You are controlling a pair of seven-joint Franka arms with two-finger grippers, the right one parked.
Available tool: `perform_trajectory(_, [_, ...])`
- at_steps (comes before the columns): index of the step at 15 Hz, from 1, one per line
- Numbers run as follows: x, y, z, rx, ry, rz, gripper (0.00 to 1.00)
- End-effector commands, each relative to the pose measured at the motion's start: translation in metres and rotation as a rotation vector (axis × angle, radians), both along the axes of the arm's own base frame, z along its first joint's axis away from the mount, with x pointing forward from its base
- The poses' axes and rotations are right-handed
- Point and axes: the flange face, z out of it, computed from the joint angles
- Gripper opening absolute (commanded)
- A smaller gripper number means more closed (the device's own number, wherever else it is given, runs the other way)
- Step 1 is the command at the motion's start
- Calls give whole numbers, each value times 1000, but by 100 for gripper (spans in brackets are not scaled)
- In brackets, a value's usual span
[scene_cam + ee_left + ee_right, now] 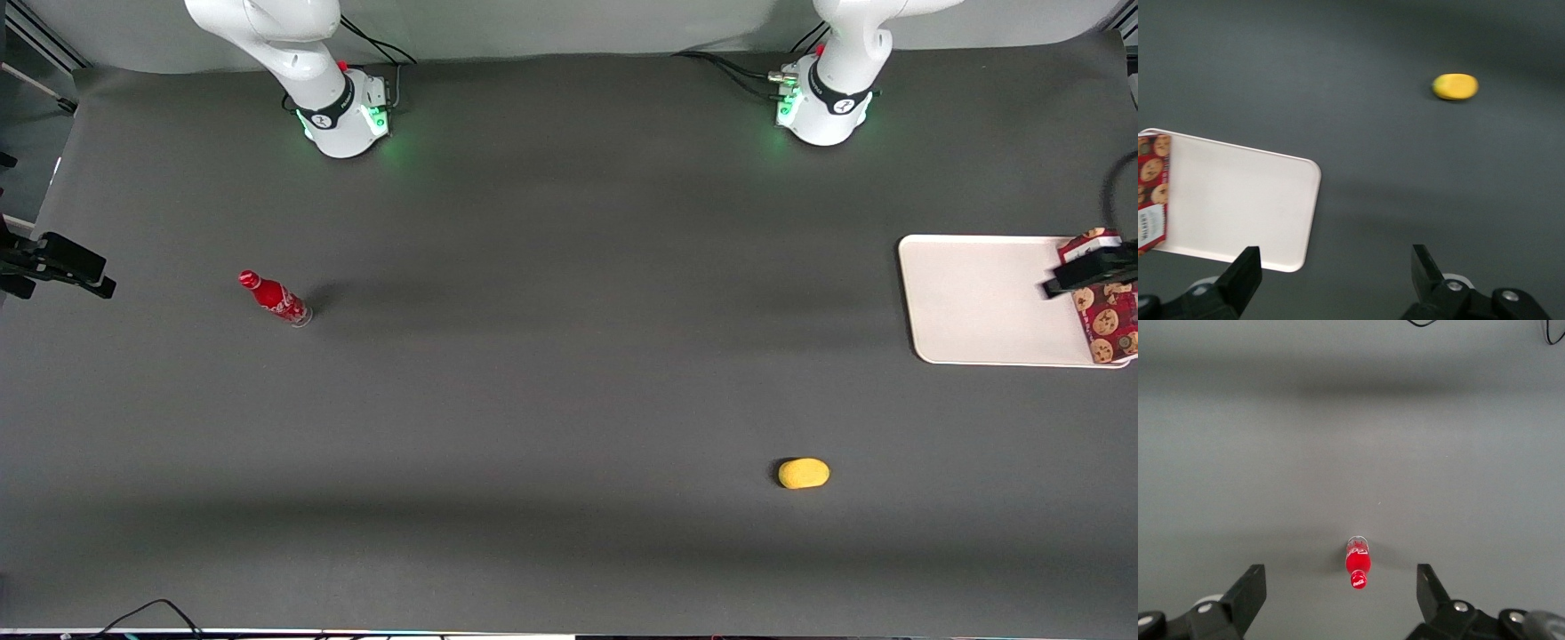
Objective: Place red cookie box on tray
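Note:
The red cookie box (1107,316) lies flat on the cream-white tray (978,302), along the tray's edge toward the working arm's end of the table. My left gripper (1089,271) hangs above the box, partly out of the front view. In the left wrist view the gripper (1335,257) is open and empty, high above the dark table beside a tray corner. The tray (1238,207) and the box (1151,193) on it show there too, apart from the fingers (1245,273).
A yellow oval object (804,473) lies on the table nearer the front camera than the tray; it also shows in the left wrist view (1455,86). A small red soda bottle (274,298) stands toward the parked arm's end.

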Motion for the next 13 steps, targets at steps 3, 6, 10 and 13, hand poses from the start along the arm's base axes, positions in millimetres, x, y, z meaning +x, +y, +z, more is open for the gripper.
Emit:
perform_trajectory(3, [-16, -94, 32, 42, -43, -90, 100])
perform_trajectory(6, [-23, -94, 39, 54, -43, -107, 100])
perform_trajectory(10, [-35, -94, 49, 94, -30, -135, 100])
perform_trajectory(13, [-36, -91, 50, 95, -28, -134, 100])
